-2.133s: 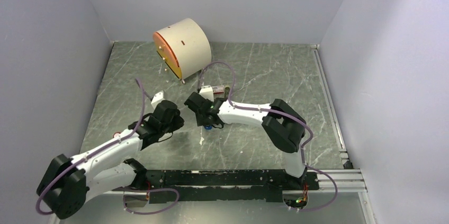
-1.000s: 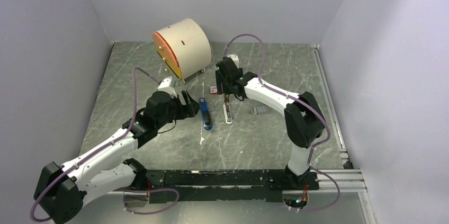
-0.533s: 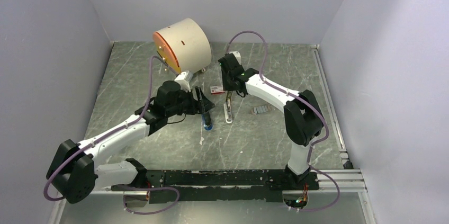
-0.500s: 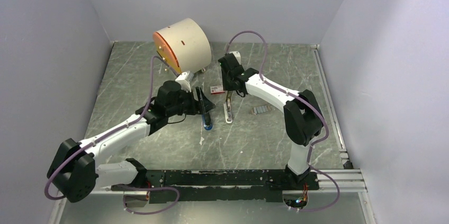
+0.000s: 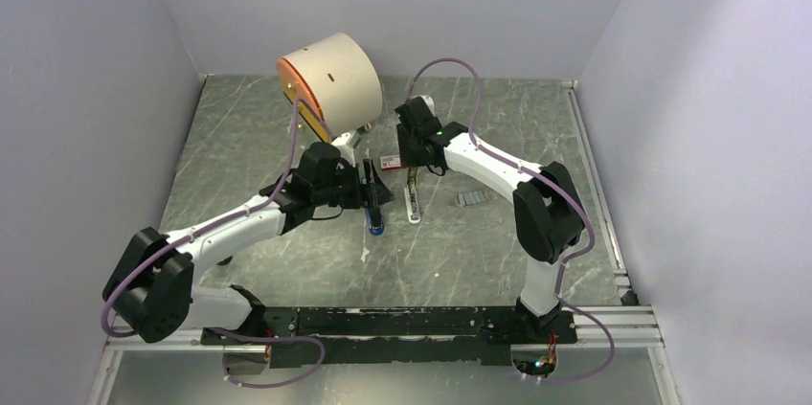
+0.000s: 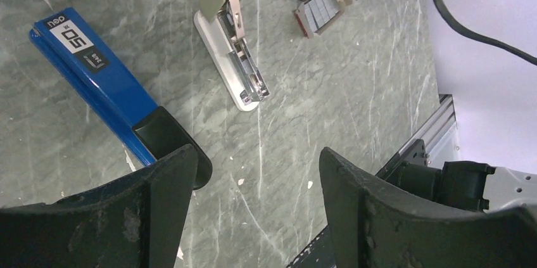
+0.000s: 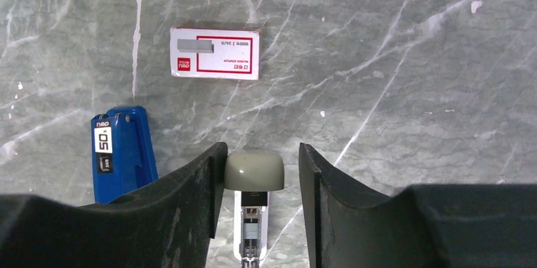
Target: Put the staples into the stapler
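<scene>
The blue stapler lies flat mid-table, its black end toward the arms. My left gripper hovers over it, open; in the left wrist view the left gripper has bare table between its fingers and the stapler's black end beside the left finger. The staples lie to the right, also in the left wrist view, where the staples are a grey strip. My right gripper is open astride the raised lid of a grey-green stapler; the left finger touches it, the right stands off.
A red-and-white staple box lies behind the staplers. The grey-green stapler is hinged open, its base flat on the table. A beige drum with an orange face stands at the back left. A metal rail runs along the right edge.
My left gripper has swung right and back over the blue stapler. My right gripper moved from beside the blue stapler to the grey-green stapler's lid and stays there.
</scene>
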